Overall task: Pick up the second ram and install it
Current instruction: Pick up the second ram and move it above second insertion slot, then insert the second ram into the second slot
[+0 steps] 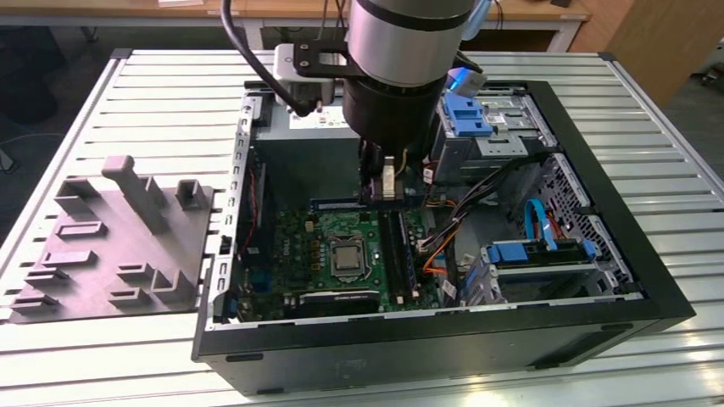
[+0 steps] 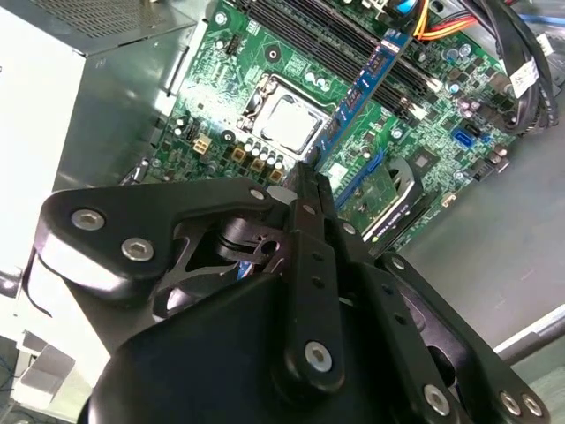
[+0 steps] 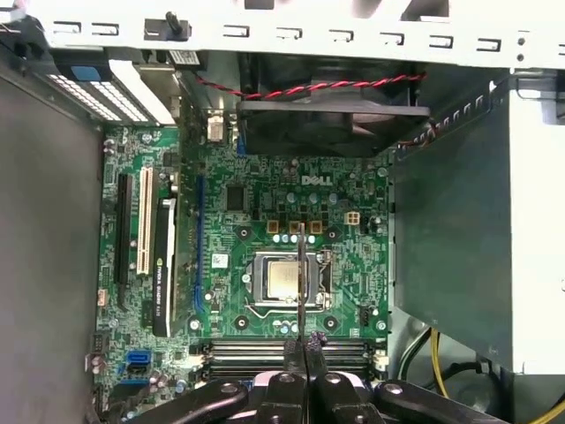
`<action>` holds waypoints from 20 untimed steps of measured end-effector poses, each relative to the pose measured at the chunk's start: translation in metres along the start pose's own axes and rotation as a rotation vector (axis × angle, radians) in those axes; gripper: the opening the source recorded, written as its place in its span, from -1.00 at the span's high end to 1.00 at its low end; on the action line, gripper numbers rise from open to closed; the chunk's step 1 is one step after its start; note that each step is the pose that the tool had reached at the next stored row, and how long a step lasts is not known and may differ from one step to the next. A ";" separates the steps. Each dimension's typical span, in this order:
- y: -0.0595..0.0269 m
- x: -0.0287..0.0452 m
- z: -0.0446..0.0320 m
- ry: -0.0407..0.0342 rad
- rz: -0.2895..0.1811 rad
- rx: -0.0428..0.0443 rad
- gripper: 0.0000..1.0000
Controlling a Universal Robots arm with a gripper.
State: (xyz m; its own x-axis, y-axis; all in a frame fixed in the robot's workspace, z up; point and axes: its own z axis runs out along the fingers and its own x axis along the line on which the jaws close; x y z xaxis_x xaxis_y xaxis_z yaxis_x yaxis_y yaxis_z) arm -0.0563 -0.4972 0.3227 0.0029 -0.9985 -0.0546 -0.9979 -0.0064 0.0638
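Observation:
My gripper (image 1: 385, 193) hangs inside the open computer case, above the green motherboard (image 1: 328, 233). It is shut near the middle of the second ram (image 1: 339, 204), a dark blue stick held level that reaches toward the exterior view's left and right. The ram (image 2: 366, 84) shows side-on in the second wrist view, running out from the gripper (image 2: 305, 172) over the board. In the first wrist view the ram (image 3: 301, 274) is a thin edge-on line over the processor socket (image 3: 284, 281), rising from the gripper (image 3: 302, 343). The black memory slots (image 3: 291, 352) lie just below the fingers.
The case walls (image 1: 232, 212) ring the board. The grey power supply (image 3: 459, 238) and the black fan (image 3: 327, 124) stand beside it. Drive bays with blue brackets (image 1: 470, 114) and loose cables (image 1: 453, 229) fill the exterior view's right. A grey fixture (image 1: 114, 246) lies on the table at the left.

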 end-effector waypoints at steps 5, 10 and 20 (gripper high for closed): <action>-0.0007 0.0003 0.0039 0.0000 0.000 0.0000 0.77; -0.0016 0.0004 0.0042 -0.0001 0.000 0.0000 0.77; -0.0019 0.0004 0.0046 -0.0018 0.025 0.0014 0.77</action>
State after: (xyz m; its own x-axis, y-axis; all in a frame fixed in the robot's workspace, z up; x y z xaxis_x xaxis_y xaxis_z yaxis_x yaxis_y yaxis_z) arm -0.0547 -0.4973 0.3180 -0.0217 -0.9983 -0.0549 -0.9978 0.0182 0.0637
